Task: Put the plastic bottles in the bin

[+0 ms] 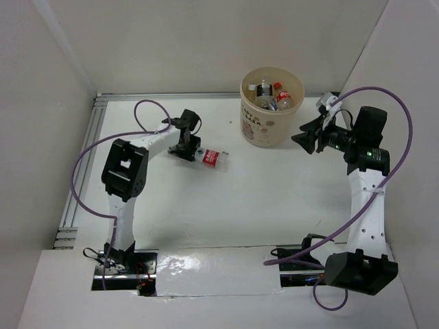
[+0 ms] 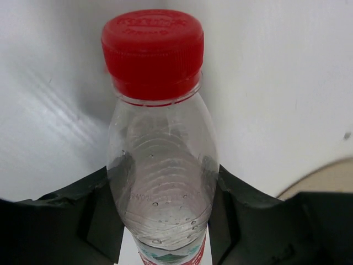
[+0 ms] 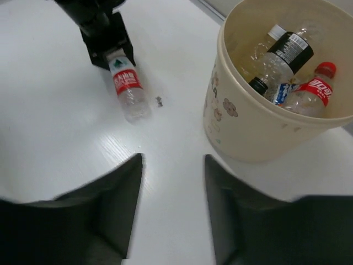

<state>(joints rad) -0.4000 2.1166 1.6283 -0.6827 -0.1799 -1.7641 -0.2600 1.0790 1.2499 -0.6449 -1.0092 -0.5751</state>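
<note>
A clear plastic bottle (image 1: 211, 158) with a red and white label lies on the white table, left of the bin. My left gripper (image 1: 191, 151) is shut on its upper part. In the left wrist view both jaws press the bottle's sides (image 2: 160, 165), and its red cap (image 2: 153, 49) points away from the gripper (image 2: 164, 175). The round beige bin (image 1: 263, 127) with small brown pictures stands at the back. It holds several bottles (image 3: 287, 61), one with a red cap and red label. My right gripper (image 1: 306, 139) is open and empty, just right of the bin, above the table (image 3: 174, 160).
White walls close in the table on the left, back and right. A metal rail (image 1: 82, 164) runs along the left edge. A small dark speck (image 3: 159, 101) lies on the table beside the held bottle (image 3: 128, 91). Purple cables loop over both arms.
</note>
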